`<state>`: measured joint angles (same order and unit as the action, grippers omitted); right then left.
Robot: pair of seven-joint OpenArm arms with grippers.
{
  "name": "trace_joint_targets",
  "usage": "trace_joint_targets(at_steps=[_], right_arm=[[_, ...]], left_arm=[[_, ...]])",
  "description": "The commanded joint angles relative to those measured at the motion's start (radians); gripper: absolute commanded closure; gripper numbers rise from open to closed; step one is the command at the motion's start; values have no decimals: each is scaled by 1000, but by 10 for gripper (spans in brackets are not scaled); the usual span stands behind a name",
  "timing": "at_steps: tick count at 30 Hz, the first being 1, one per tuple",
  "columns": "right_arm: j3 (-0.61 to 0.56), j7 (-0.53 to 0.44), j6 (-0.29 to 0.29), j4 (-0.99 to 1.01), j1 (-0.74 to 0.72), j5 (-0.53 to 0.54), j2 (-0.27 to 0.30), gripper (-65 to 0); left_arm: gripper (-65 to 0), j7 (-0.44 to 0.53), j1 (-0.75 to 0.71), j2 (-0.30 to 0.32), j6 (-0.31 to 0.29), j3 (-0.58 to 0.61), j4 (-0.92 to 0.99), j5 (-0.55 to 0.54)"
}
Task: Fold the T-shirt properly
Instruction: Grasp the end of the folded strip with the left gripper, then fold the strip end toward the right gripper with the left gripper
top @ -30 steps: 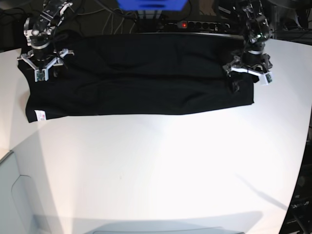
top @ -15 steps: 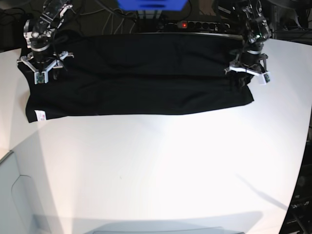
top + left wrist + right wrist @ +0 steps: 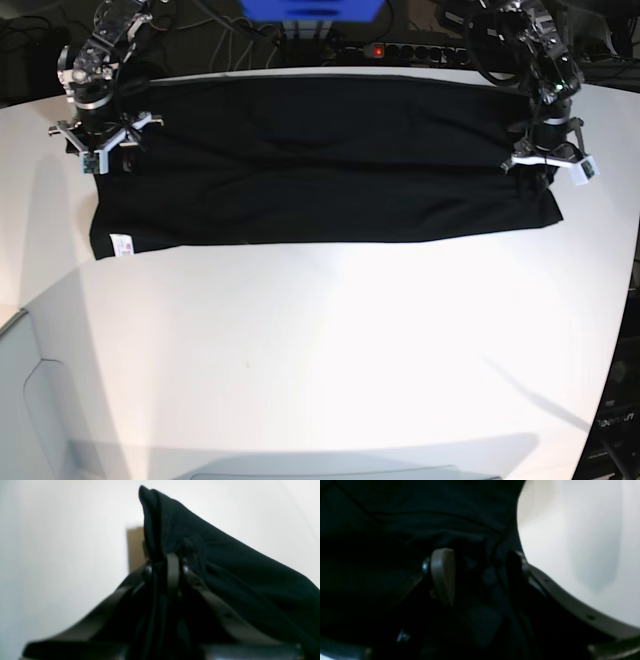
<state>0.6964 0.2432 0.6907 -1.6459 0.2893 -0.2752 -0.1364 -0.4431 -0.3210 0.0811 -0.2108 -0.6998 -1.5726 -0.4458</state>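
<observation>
Left gripper (image 3: 166, 565) pinches a raised fold of the black T-shirt (image 3: 320, 160); right gripper (image 3: 477, 575) straddles cloth, jaws wide apart.

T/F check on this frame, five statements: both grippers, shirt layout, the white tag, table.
1. The left gripper is shut on the T-shirt. True: black cloth is bunched between its closed fingers.
2. The right gripper is clamped shut. False: its fingers stand apart over the cloth.
3. The T-shirt lies as a long band across the far side of the table. True.
4. The white tag sits at the shirt's end under the left gripper. False: it is at the opposite end, on the near corner by the right gripper.
5. An orange print faces up. False: only plain black shows.
</observation>
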Motion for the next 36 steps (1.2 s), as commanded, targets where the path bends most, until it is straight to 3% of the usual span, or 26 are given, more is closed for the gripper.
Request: trace_joint_targets(at_steps=[1, 7, 12, 18, 22, 27, 29, 33, 36], right_arm=[[1, 55, 7, 14, -2, -40, -10, -329], [1, 54, 7, 37, -3, -40, -12, -328], [-1, 54, 7, 37, -5, -40, -12, -328], [-1, 54, 7, 37, -5, -40, -13, -328], [-1, 54, 7, 37, -3, -40, -13, -328], [-1, 54, 7, 33, 0, -40, -13, -328], [-1, 54, 7, 33, 0, -40, -13, -328], [-1, 54, 7, 33, 0, -40, -13, -328], [-2, 54, 7, 31, 0, -40, -13, -328]], left_arm=[[0, 27, 4, 12, -3, -8, -24, -5], [0, 27, -5, 10, -3, -10, -93, -8], [0, 27, -34, -1, -2, 4, -272, -9], [0, 27, -69, -45, 9, 160, -384, 6], [0, 31, -71, -86, 12, 322, -380, 170], [0, 34, -71, -238, 12, 411, -380, 436], [0, 34, -71, -238, 12, 458, -380, 528], [0, 34, -86, -238, 12, 604, -380, 575], [0, 34, -83, -238, 26, 644, -380, 575]])
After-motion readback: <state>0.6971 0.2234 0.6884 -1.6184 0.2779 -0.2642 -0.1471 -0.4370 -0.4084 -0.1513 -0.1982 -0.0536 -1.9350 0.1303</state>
